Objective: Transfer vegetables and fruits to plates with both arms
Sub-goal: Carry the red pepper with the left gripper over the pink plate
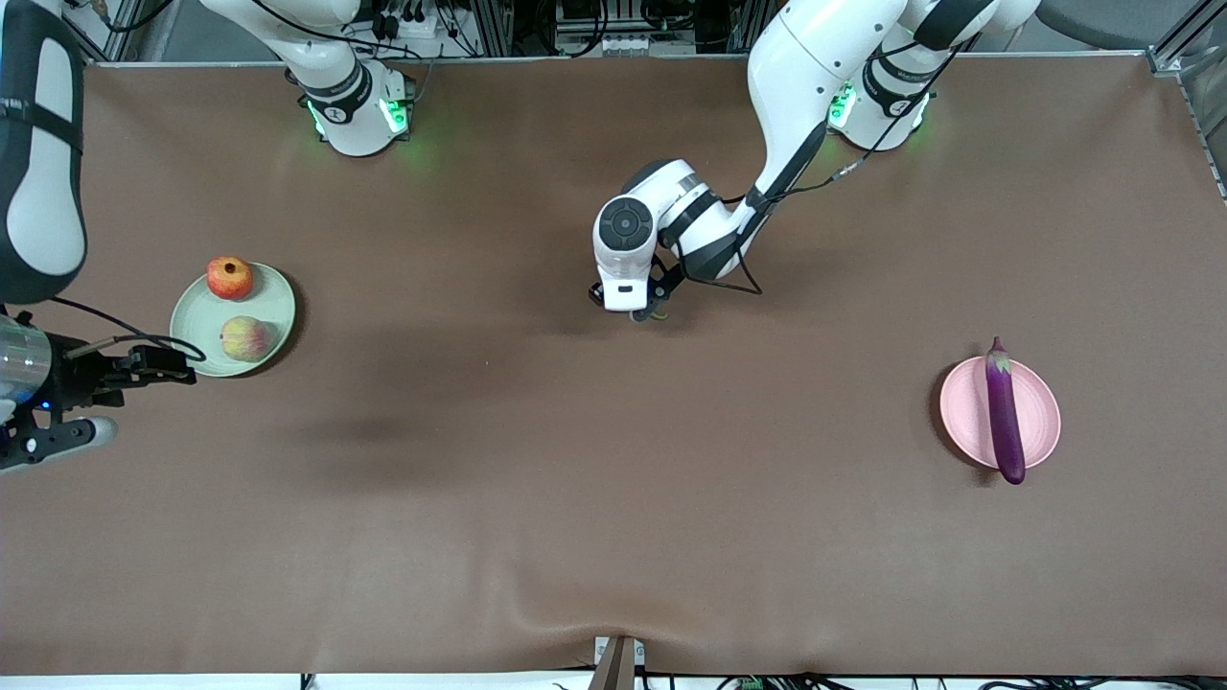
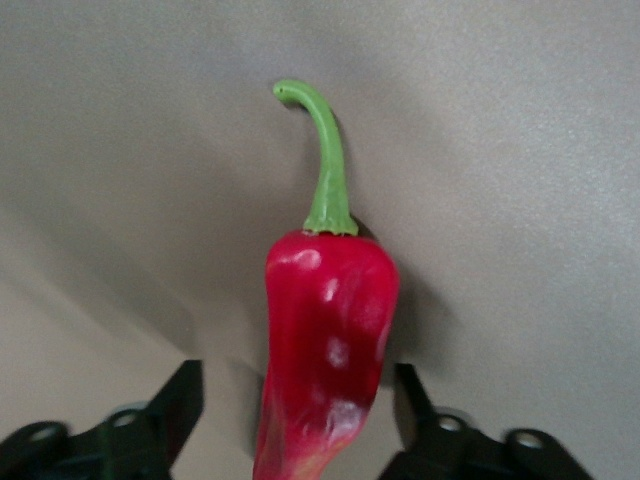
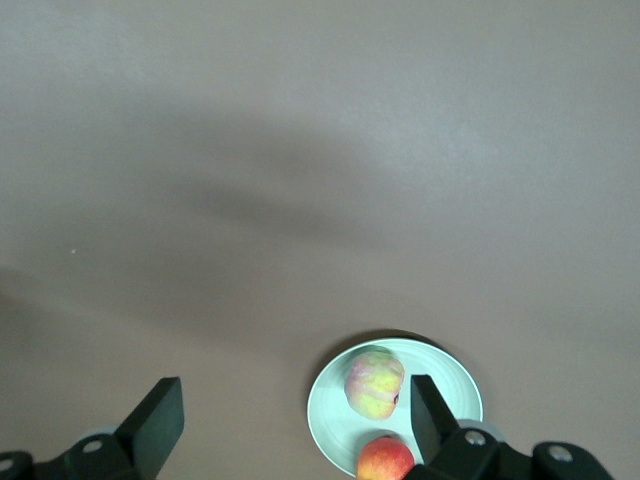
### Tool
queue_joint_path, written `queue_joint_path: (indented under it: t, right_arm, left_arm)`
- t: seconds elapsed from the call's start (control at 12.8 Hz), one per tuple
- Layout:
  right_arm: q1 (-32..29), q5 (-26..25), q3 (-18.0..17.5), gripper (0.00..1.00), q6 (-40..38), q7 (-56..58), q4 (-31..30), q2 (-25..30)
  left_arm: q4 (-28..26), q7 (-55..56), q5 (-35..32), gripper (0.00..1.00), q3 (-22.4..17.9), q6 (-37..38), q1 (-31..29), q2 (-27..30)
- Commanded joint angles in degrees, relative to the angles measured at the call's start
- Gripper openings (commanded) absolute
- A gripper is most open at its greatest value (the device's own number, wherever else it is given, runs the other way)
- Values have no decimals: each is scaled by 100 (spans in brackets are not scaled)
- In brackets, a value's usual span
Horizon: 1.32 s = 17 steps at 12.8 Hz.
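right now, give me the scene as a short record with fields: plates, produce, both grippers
green plate: toward the right arm's end, holds pomegranate and peach
pink plate: toward the left arm's end, eggplant lies across it
chili pepper: on the table mid-way, not yet on a plate
left gripper: low over the table, fingers either side of the chili
right gripper: open, empty, up by the green plate

We see a robotics lab: two white arms (image 1: 786, 86) bolted along a brown-covered table (image 1: 537, 479), with cables and metal framing (image 1: 613, 24) at its edge.
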<state>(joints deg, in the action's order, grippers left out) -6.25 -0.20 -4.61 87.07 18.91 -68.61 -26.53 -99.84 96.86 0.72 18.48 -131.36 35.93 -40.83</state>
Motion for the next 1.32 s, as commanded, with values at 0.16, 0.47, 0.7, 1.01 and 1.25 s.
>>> queue_joint_path:
  t: [0.16,0.47,0.7,1.01,1.25]
  right_arm:
    - [150,-85,13,100,-619,-1380,23,683]
    - [124,-59,56,100,-524,-1504,-696,1702]
    - [80,-6,65,100,-700,-1636,-1056,2343]
    - [264,-32,13,100,-708,-1909,-1470,2933]
    - [247,-68,30,100,-384,-1900,-2041,3224]
  left_arm:
    - [-107,140,-81,0,-107,101,-24,251]
    - [279,228,-151,0,-449,811,-112,611]
    - [509,80,-238,0,-828,1594,-497,1076]
    - [544,-1025,-782,0,-828,2113,-1708,1410]
    - [868,-2439,-845,0,-828,2359,-2790,1631]
